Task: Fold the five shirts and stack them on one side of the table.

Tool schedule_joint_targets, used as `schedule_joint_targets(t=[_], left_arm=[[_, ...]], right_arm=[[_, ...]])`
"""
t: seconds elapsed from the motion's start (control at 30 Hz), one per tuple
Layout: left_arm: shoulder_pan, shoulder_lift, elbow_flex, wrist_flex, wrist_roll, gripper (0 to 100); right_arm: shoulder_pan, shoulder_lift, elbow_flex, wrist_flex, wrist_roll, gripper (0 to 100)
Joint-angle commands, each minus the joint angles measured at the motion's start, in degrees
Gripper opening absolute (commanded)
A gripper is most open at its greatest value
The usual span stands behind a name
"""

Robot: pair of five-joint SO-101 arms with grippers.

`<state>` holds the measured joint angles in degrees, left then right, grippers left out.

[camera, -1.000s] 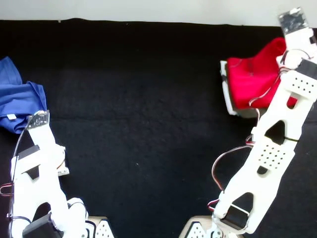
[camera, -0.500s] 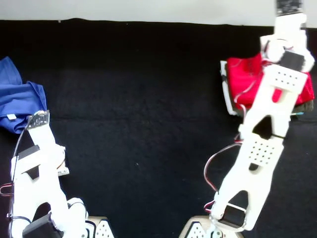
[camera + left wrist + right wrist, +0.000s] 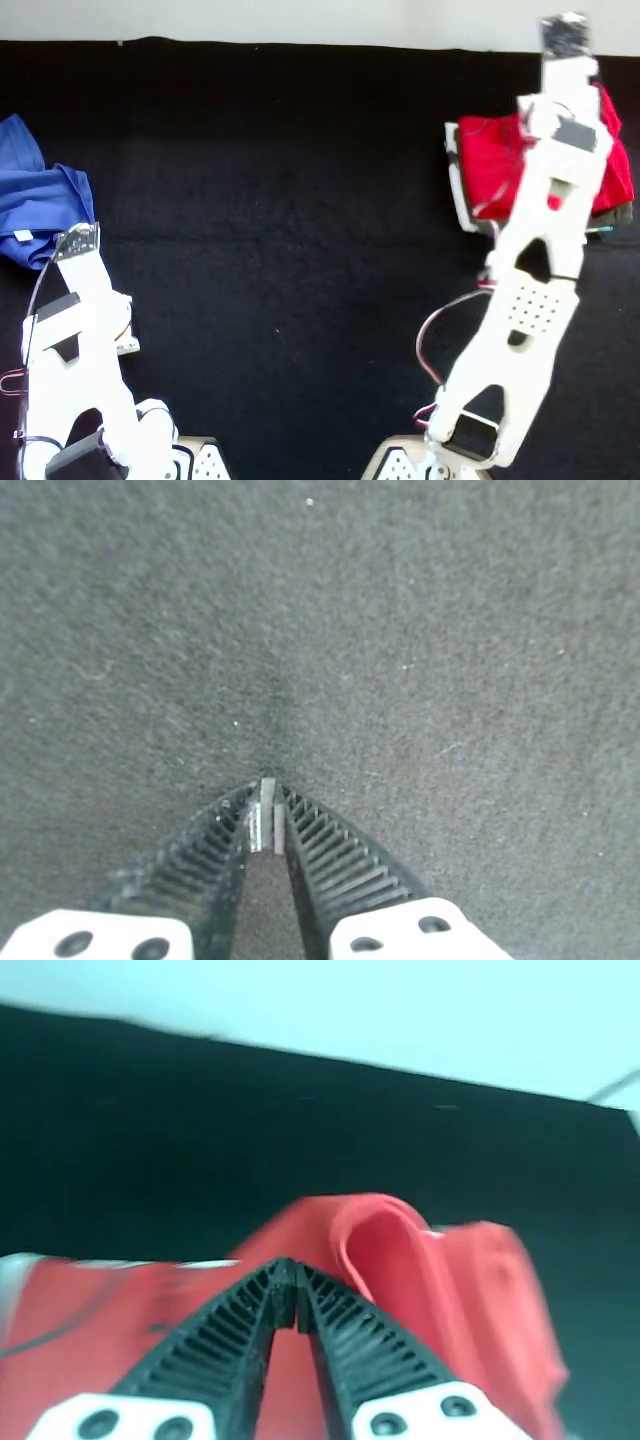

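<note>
A black cloth-covered table (image 3: pixel 300 190) seen from above, with two white robot arms rising from its near edge.

At the table's left edge lay a blue shirt (image 3: pixel 40 205), crumpled and unfolded, with a small white label showing. The left gripper (image 3: pixel 265 802) hung just beside the shirt's near side, low over bare black cloth. Its toothed black fingers were together, tips meeting, with nothing between them.

Near the far right corner sat a red shirt (image 3: pixel 490 165), roughly folded, on top of a white garment (image 3: pixel 455 185) whose edge stuck out on the side facing the table's middle. A darker layer seemed to lie under the stack at the right edge, too hidden to name. The right arm stretched across this stack. The right gripper (image 3: pixel 290 1280) was above the red shirt, fingers closed tip to tip. No cloth showed between them, and a loose fold of red humped up just beside them.

The shirts looked light, soft and limp, likely to sag and wrinkle when lifted and to drag on the cloth surface. A pinch at a hem, shoulder seam or corner would probably hold best. The blue shirt probably needed spreading flat first, by two corners.
</note>
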<state>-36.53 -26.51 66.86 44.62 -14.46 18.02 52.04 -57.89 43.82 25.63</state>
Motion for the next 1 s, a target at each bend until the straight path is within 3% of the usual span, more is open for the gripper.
schedule_joint_targets(t=[0.0,0.3,0.63,0.8,0.97], left_arm=[[-0.22,-0.13,0.13,-1.76,0.53,1],[-0.22,-0.13,0.13,-1.76,0.53,1],[-0.22,-0.13,0.13,-1.76,0.53,1],[-0.22,-0.13,0.13,-1.76,0.53,1],[-0.22,-0.13,0.13,-1.76,0.53,1]], right_arm=[[3.82,-0.84,3.56,-9.54,0.62,0.5],[6.73,-0.84,17.63,-22.29,0.62,0.5],[6.81,-1.8,20.0,-23.25,0.26,0.5],[6.73,-5.05,12.88,-16.75,-0.97,0.5],[6.37,-8.04,2.86,-5.67,-9.76,4.3]])
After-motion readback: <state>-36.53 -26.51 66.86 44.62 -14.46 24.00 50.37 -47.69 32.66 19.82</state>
